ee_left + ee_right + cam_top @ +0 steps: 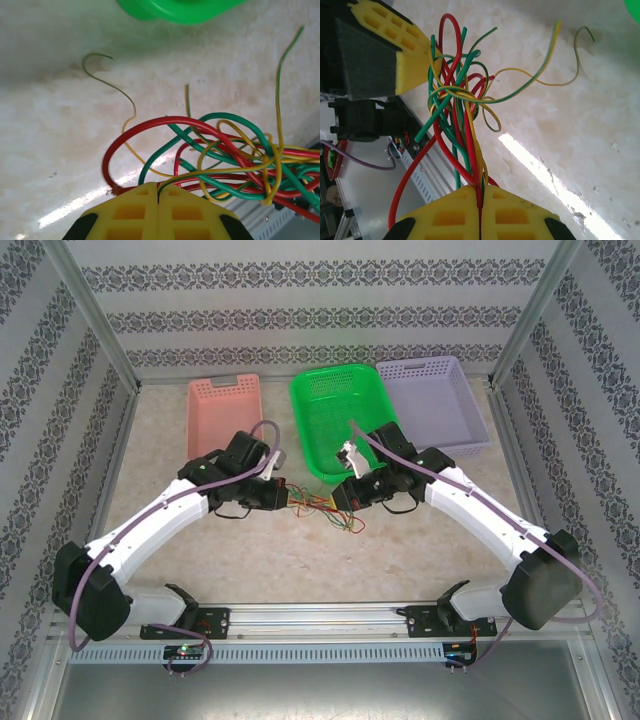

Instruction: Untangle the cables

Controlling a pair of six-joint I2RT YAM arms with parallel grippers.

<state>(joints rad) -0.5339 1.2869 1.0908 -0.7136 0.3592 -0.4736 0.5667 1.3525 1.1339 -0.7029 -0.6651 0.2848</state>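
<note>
The cables (322, 508) are thin red, green and yellow wires in one tangled bunch, held between my two grippers well above the table. My left gripper (293, 497) is shut. In the left wrist view a yellow-green wire runs out from between its closed yellow fingertips (159, 194) into the tangle of cables (225, 160). My right gripper (337, 496) is shut on several strands. In the right wrist view, red, yellow and green cables (457, 115) fan out from its tips (480, 194) toward the left gripper's yellow finger (412, 67). Loose wire ends curl over the table.
A pink basket (222, 415), a green basket (340, 420) and a purple basket (432, 400) stand in a row at the back. The green basket's edge (180, 10) lies just beyond the tangle. The metal rail (320, 618) runs along the near edge.
</note>
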